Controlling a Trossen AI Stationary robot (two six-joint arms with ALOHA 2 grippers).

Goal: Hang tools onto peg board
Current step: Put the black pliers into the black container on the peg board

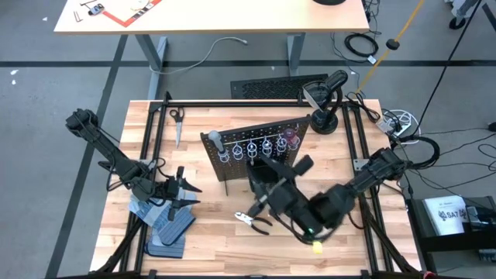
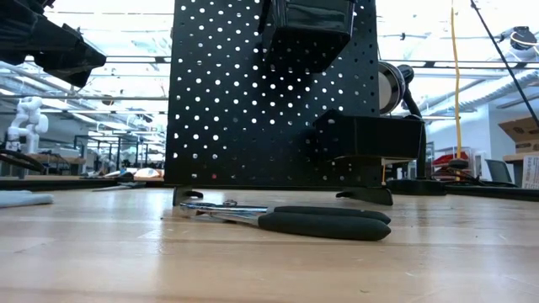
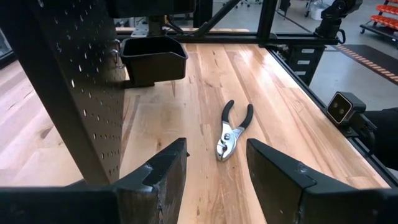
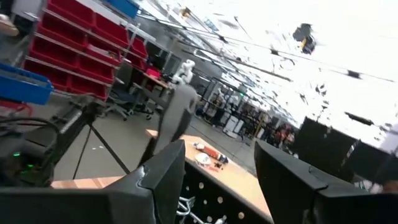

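My right hand (image 1: 273, 180) is up by the peg board (image 1: 256, 143), just above the black bin (image 3: 153, 57), with its fingers apart and nothing in them. My left hand (image 1: 180, 191) waits over the gloves (image 1: 167, 225), half open and empty. The pliers (image 1: 254, 222) lie flat on the tabletop (image 1: 225, 248) in front of the board.

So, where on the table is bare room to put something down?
Bare wood lies along the near edge right of the work gloves, and at the far left past the scissors. It is crowded in front of the peg board, where the pliers lie beside the right hand.
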